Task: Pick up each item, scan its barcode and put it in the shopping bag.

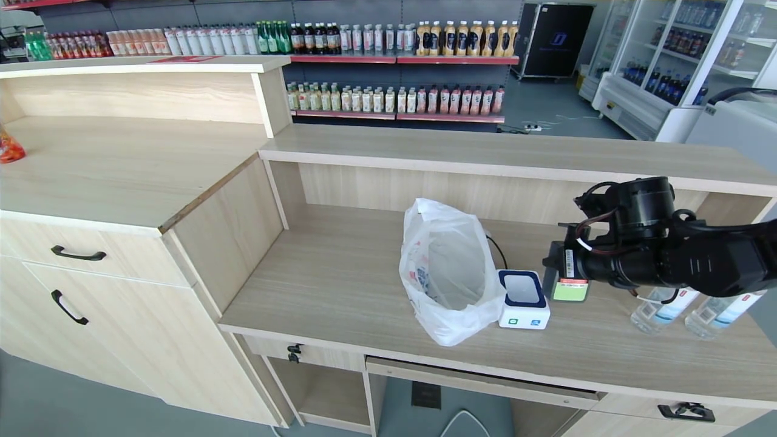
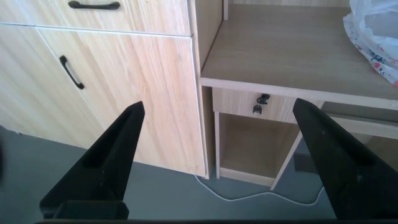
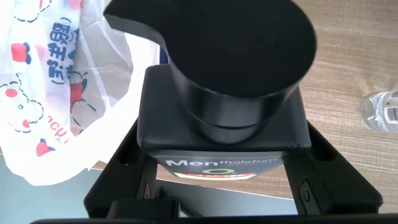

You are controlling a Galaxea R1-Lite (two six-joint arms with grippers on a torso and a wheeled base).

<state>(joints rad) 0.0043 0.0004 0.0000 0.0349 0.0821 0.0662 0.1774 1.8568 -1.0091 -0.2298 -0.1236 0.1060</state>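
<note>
Head view, right of centre: right gripper (image 1: pixel 561 268) is clamped on a black bottle (image 1: pixel 571 285) with a broad black cap and a green label, held above the counter (image 1: pixel 340 285). The bottle hangs just beside the right edge of the white barcode scanner (image 1: pixel 523 297), apart from it. The right wrist view shows the same bottle (image 3: pixel 230 81) from above, a finger on each side of its body. The white plastic shopping bag (image 1: pixel 446 273) stands in the centre of the frame, mouth open, touching the scanner's left side. Two clear water bottles (image 1: pixel 658 309) (image 1: pixel 719 312) stand on the counter at lower right, under the right arm. Left gripper (image 2: pixel 219 104) has its fingers spread wide with nothing between them, and is held well up in front of the cabinet door and the counter's corner. An orange packet (image 1: pixel 9 149) lies on the raised counter at the left edge.
</note>
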